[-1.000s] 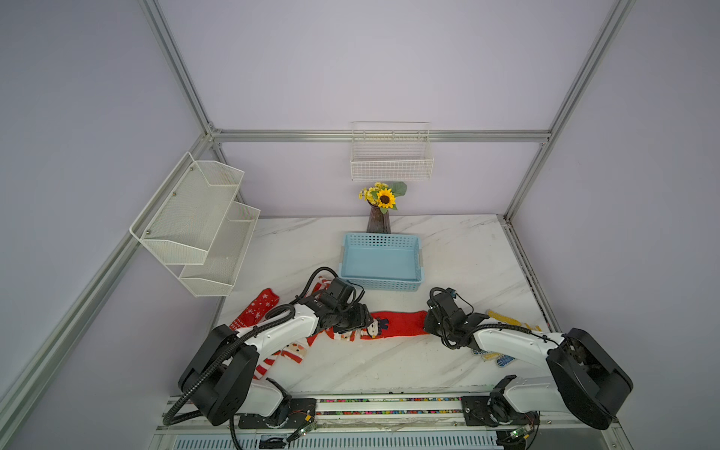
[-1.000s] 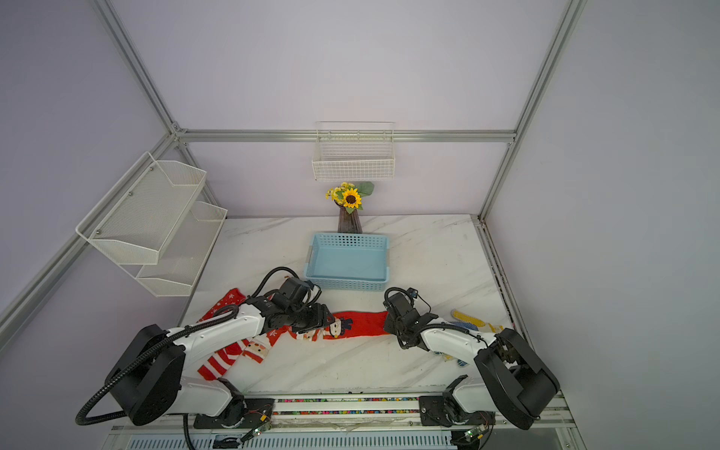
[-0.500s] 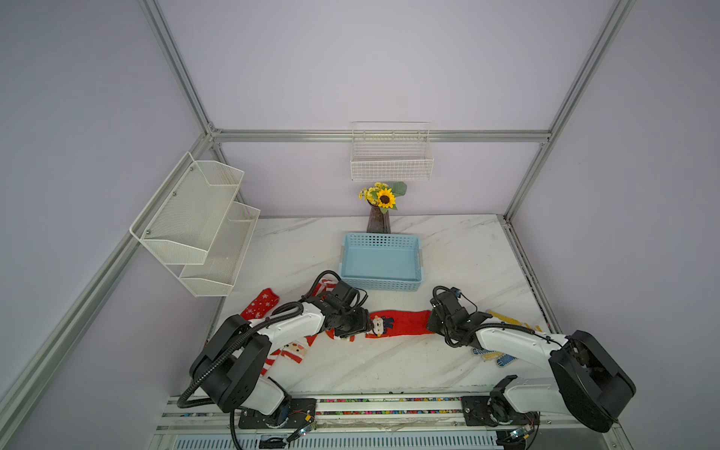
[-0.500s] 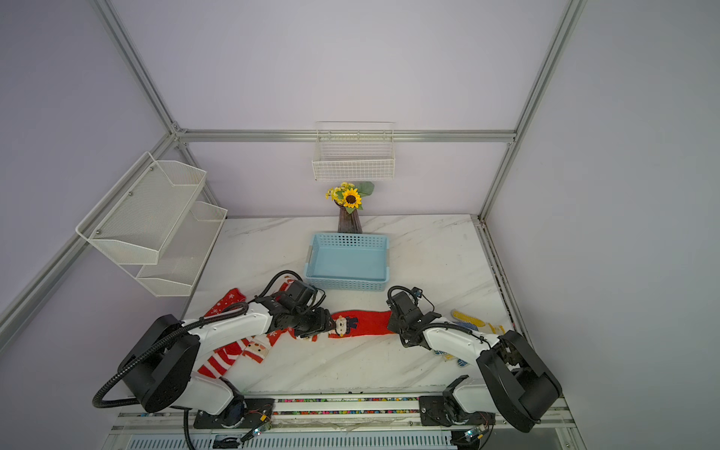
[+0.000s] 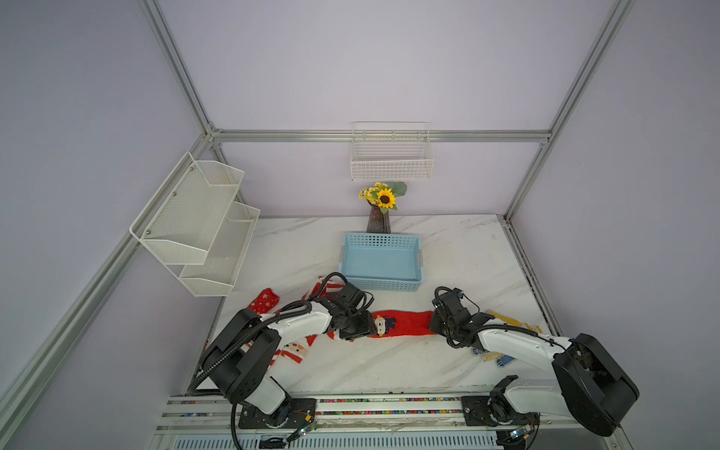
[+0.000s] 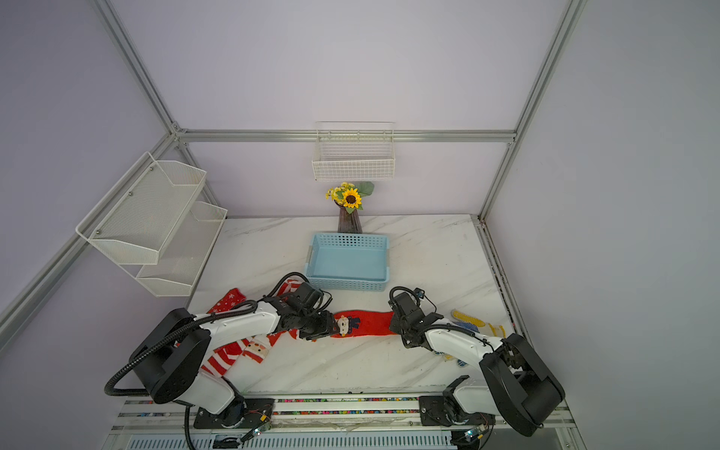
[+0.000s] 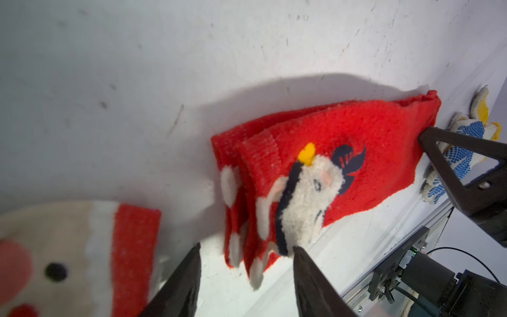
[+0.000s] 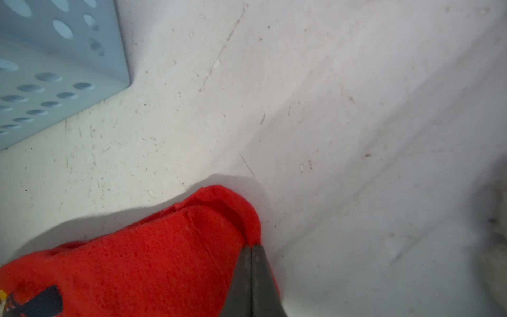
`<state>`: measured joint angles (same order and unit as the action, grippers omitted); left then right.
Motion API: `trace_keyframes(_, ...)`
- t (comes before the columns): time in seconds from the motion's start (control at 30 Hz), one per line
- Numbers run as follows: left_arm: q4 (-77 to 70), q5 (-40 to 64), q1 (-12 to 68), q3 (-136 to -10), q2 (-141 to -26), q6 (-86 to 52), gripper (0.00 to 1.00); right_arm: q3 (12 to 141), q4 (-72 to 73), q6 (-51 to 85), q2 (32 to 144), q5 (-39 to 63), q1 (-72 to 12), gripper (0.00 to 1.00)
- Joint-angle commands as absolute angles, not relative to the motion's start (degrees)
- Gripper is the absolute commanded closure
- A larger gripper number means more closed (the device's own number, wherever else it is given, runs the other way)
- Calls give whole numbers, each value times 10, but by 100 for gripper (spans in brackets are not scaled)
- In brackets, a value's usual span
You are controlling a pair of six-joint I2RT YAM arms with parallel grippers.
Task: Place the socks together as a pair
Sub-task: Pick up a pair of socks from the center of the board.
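Stretching between the two claws, just in front of the blue basket (image 5: 382, 286) at the middle of the counter (image 5: 389, 370): the snowman socks (image 5: 407, 323), red, two layers stacked, cuffs slightly staggered in the left wrist view (whether they are resting on the surface or hanging just over it, the pictures are not settling). Right claw (image 8: 251, 247): jaws are pressing fully together on the toe end. Left claw (image 7: 247, 245): jaws are standing apart, straddling the cuff edge beside the snowman figure, gripping nothing yet. Also present: Santa sock (image 5: 296, 348), lying close by the left claw; dotted gloves (image 7: 461, 156), lying beyond the right claw, not part of the job. Step in hand, by judgement: the left claw is lining up to take the cuffs. Handling note: the bite is needing to reach past the ribbing and take both layers, not merely the fluffy snowman on the upper one; the right claw is best holding firm under light tension only, since soft knit is prone to sliding; the Santa sock is best staying outside the bite.
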<state>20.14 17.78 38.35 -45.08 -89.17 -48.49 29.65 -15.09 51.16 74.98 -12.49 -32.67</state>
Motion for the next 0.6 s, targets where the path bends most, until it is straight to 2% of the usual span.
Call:
trace_keyframes(0.0,196,161,386,-482,-903,-484,46,287,-155,521,745,-126,-323,100)
trace_keyframes(0.13,193,146,386,-496,-921,-474,48,277,-140,524,732,-120,-322,100)
trace_keyframes(0.33,193,147,386,-510,-937,-470,59,275,-138,524,706,-107,-323,100)
trace_keyframes(0.57,205,147,385,-526,-911,-453,99,293,-143,508,641,-94,-323,100)
